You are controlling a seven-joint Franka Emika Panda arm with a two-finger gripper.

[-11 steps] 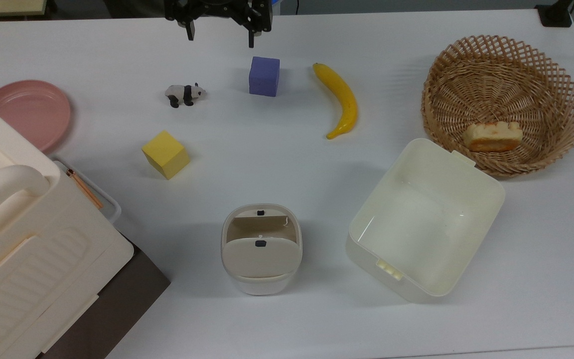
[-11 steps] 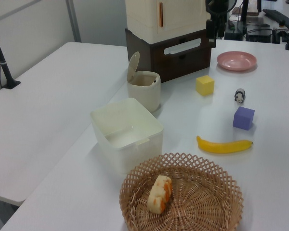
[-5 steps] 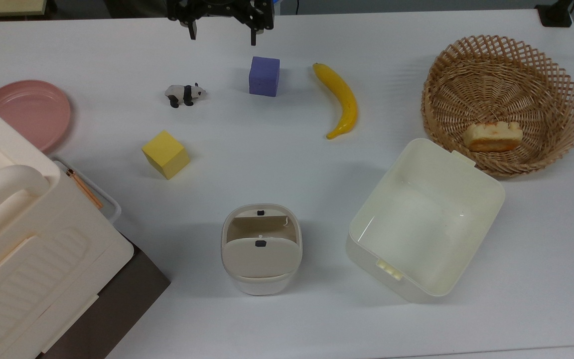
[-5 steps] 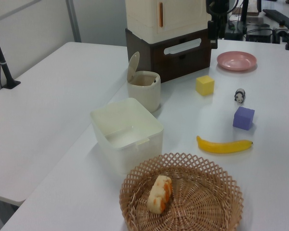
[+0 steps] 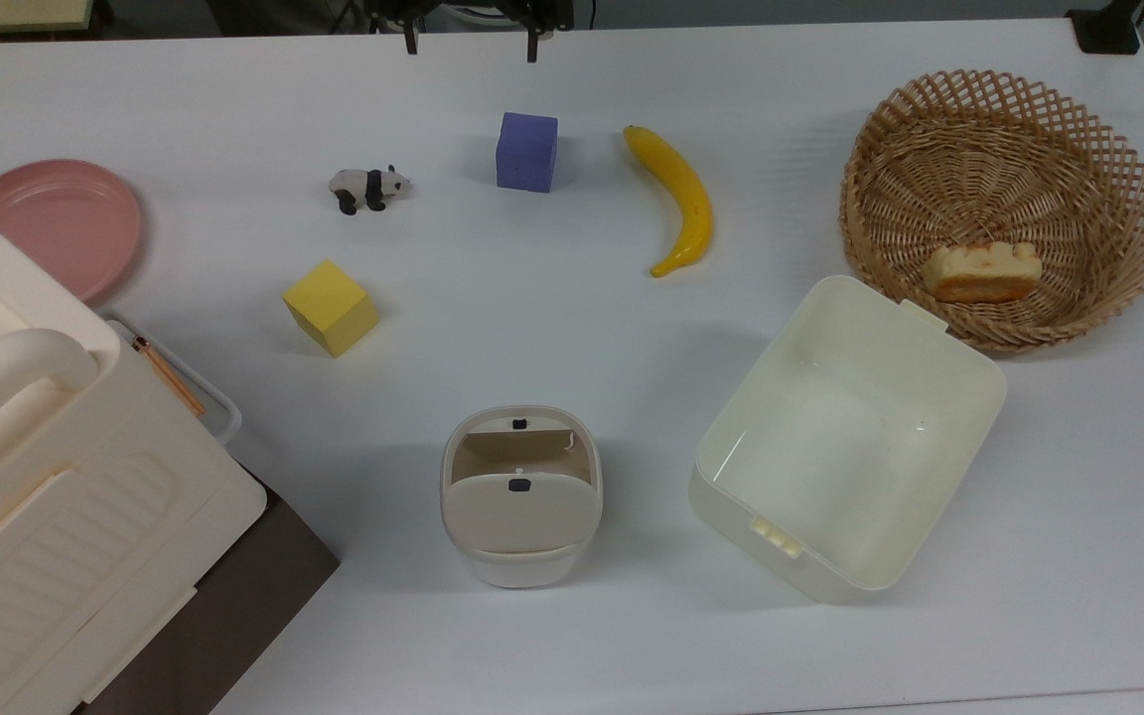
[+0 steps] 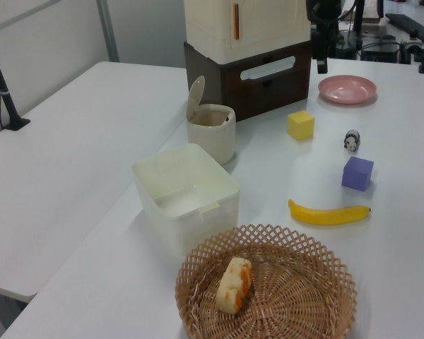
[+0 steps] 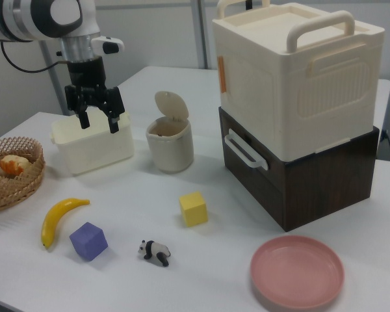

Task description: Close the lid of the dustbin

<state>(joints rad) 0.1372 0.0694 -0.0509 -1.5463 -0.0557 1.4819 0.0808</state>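
The dustbin (image 5: 520, 497) stands on the white table (image 5: 572, 616) with its lid (image 7: 171, 105) swung up and leaning back on its hinge, so the beige inside of the bin is open to see. In the right view the lid stands nearly upright above the bin's rim.

Taking the dustbin as the landmark: the gripper (image 7: 98, 122) hangs in the air well apart from it, toward the right view's left, with its 2 fingers spread wide and nothing between them. In the top view the gripper (image 5: 473, 45) sits at the far edge of the table, well beyond the dustbin.

Just beside the dustbin, on the top view's right, is the lidless cream tub (image 5: 969, 377). Past that tub lies the wicker basket (image 5: 1108, 149) with a piece of cake (image 5: 984, 271) in it. On the top view's left of the dustbin stands the big cream box (image 5: 56, 497) with a handle, stacked on a dark brown cabinet (image 7: 312, 175).

Beyond the dustbin, toward the gripper's side, are 1 yellow cube (image 5: 330, 307), 1 toy panda (image 5: 367, 187), 1 purple cube (image 5: 526, 151) and 1 banana (image 5: 681, 199). The pink plate (image 5: 58, 223) lies farthest off on the top view's left.
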